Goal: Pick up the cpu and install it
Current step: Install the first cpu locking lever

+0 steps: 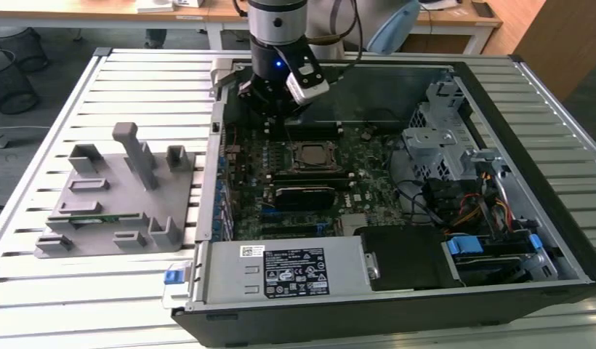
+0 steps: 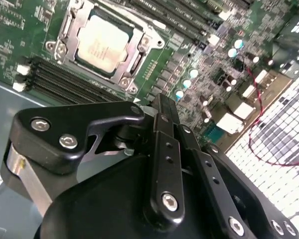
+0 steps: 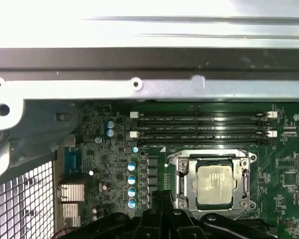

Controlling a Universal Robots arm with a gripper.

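- The cpu point(image 2: 102, 44) is seen seated in its socket on the green motherboard point(image 1: 366, 156), framed by a metal retention bracket point(image 2: 139, 52); its silvery top faces up in both wrist views, and it appears again in the first wrist view point(image 3: 215, 185).
- In the exterior view the cpu point(image 1: 309, 155) is placed near the middle of the open computer case point(image 1: 530, 182), which is laid flat on a slatted metal table point(image 1: 46, 305).
- The gripper point(image 1: 274, 109) is held over the far part of the board, beyond the socket in the exterior view and well apart from the chip; nothing is seen gripped by it.
- Its dark fingers point(image 2: 164, 124) are shown pressed together in the second wrist view, with no gap visible between them; their tips are seen at the edge of the first wrist view point(image 3: 159, 204).
- Black memory slots point(image 3: 202, 127) are found just beside the socket, on the side toward the case wall.
- A row of blue-topped capacitors point(image 3: 132, 184) is lined up near the socket.
- A grey parts fixture point(image 1: 118, 193) is set on the table at the exterior view's left, beside the case, with a narrow green memory stick point(image 1: 89, 218) lying in one of its slots.
- A power supply point(image 1: 283, 270) with a printed label is mounted at the near edge of the case.
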